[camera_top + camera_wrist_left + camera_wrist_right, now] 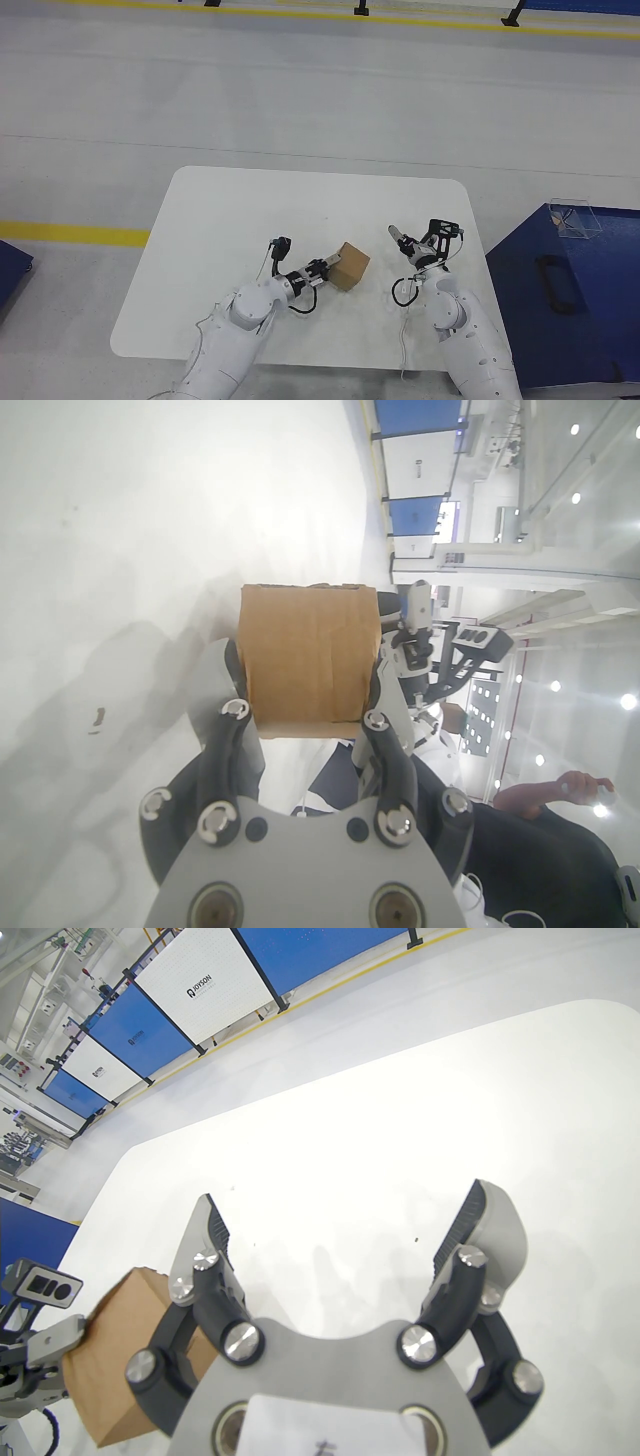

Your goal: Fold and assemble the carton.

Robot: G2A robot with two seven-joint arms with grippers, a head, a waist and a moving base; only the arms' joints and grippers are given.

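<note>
Carton (350, 265) looks already folded into a closed box, clamped between the left gripper's (305, 660) fingers, toward the table's (300, 210) near edge. Right gripper (345, 1223) hovers beside it, fingers wide. Probably only a final tuck remains.

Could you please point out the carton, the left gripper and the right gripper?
carton (307, 655): left wrist view, middle of its brown face.
left gripper (328, 266): top view, between its fingertips at the carton's edge.
right gripper (342, 1215): right wrist view, gap between its open fingertips.
</note>
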